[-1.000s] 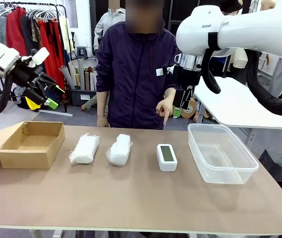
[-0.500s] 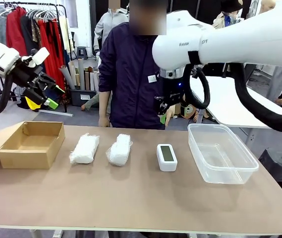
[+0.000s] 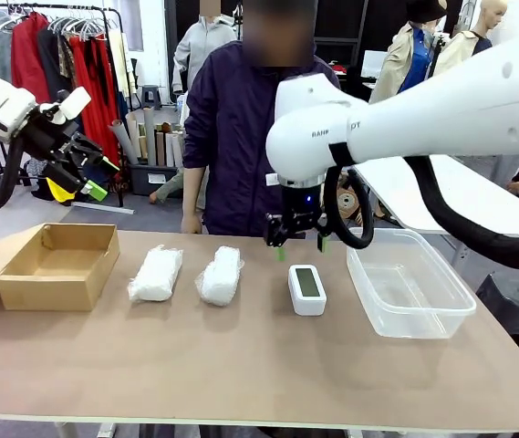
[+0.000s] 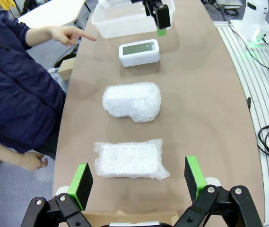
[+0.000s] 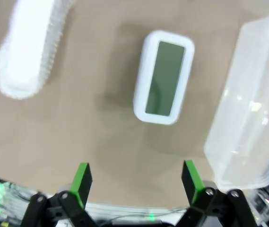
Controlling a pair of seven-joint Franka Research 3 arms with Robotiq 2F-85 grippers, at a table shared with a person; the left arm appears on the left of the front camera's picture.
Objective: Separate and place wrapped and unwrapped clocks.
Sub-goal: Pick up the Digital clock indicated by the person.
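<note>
Two wrapped clocks [image 3: 157, 274] [image 3: 220, 275] lie side by side on the brown table, right of the cardboard box. The bare white clock [image 3: 306, 288] with its grey-green screen lies between them and the tub. My right gripper [image 3: 301, 248] hangs open just above and behind the bare clock, which lies ahead of its jaws [image 5: 164, 77] with one wrapped clock [image 5: 28, 47] at the upper left. My left gripper [image 3: 95, 178] is open in the air, high over the box's right end. From the left wrist, the wrapped clocks [image 4: 130, 159] [image 4: 133, 101] and the bare clock [image 4: 139, 51] lie in a row.
An open brown cardboard box [image 3: 58, 265] stands at the table's left. A clear plastic tub [image 3: 408, 281] stands at the right. A person stands at the far edge; a hand [image 4: 70, 34] points toward the bare clock. A second white table is behind on the right.
My right arm has swung left and down, from beyond the tub to just above the bare clock. The left arm has stayed still.
</note>
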